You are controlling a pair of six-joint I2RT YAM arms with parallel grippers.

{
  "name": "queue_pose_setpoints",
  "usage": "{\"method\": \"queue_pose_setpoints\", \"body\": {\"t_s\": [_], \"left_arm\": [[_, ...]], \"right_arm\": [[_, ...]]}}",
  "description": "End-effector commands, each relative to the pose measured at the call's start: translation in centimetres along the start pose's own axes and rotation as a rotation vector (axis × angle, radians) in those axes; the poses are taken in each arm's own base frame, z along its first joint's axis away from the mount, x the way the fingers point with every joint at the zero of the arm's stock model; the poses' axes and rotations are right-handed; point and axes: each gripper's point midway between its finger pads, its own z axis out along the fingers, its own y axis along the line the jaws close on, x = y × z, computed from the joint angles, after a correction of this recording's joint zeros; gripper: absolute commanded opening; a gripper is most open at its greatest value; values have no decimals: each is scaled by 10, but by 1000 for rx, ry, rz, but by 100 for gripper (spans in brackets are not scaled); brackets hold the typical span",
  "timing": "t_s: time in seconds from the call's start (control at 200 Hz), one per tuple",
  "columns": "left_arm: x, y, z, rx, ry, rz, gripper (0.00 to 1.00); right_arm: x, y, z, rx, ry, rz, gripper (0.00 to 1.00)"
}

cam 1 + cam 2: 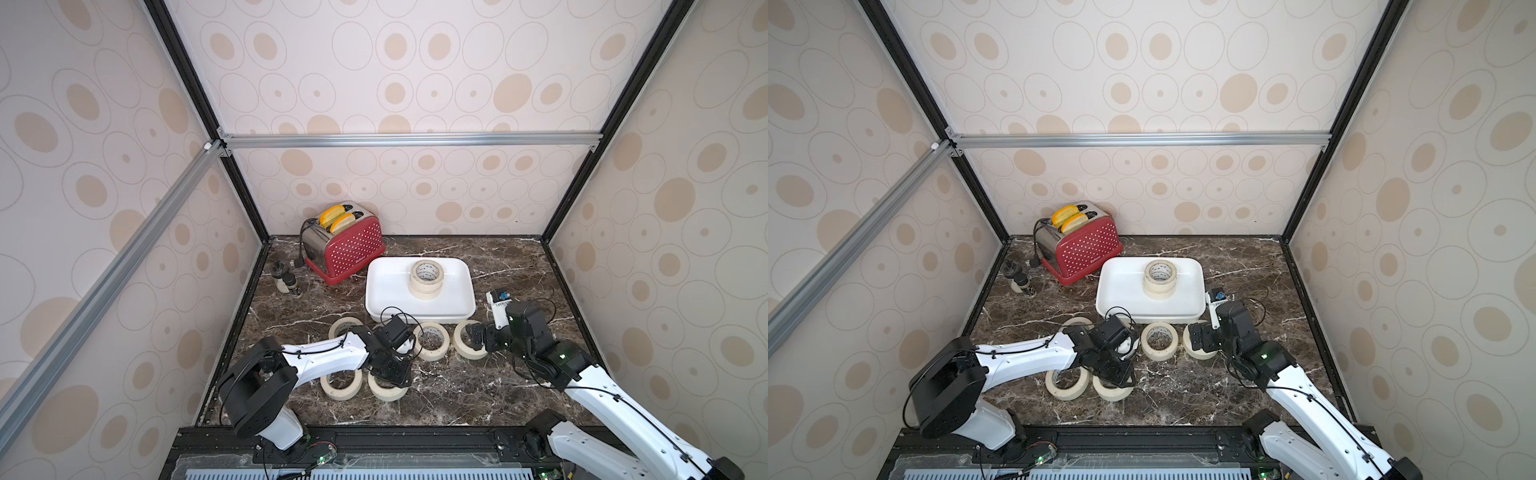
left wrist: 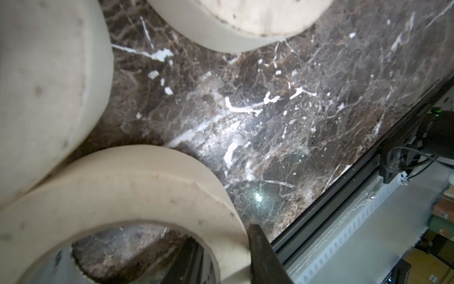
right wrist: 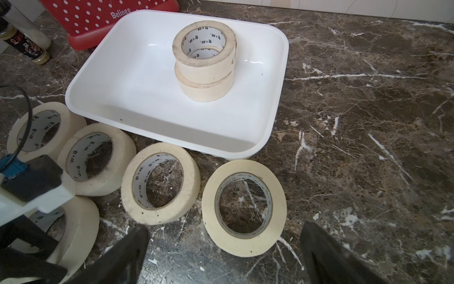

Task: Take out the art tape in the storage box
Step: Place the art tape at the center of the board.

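Art tape (image 1: 425, 278): two rolls lay stacked flat inside the storage box (image 1: 386, 299), toward its far rim.
Loose rolls (image 3: 159, 182): further rolls lay flat on the marble tabletop (image 1: 478, 399), in two rows in front of the box's near rim.
Left gripper (image 1: 390, 374): sat low over a front-row roll (image 2: 147, 191); one finger (image 2: 260, 248) stood outside the roll's wall, the other inside the ring; a pinch on the wall could not be confirmed.
Right gripper (image 3: 224, 227): jaws stood wide apart, holding nothing, near the rightmost roll (image 3: 243, 206).
Toaster (image 1: 349, 249): red, dotted, behind the box's far left corner.
Bottle (image 1: 286, 280): stood left of the toaster.
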Motion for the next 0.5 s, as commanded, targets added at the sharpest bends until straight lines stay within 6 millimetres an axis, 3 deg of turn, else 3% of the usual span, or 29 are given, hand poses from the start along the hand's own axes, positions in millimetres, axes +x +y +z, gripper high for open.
{"method": "queue_pose_setpoints", "body": {"t_s": [0.0, 0.255, 0.496], "left_arm": [[-9, 11, 3, -52, -43, 9, 39], [-14, 13, -12, -78, -104, 6, 47], [-41, 2, -64, -109, -277, 59, 65]], "right_arm": [[7, -6, -1, 21, 14, -3, 100], [6, -6, -1, 19, 9, -7, 100], [1, -2, 5, 3, 5, 1, 100]]}}
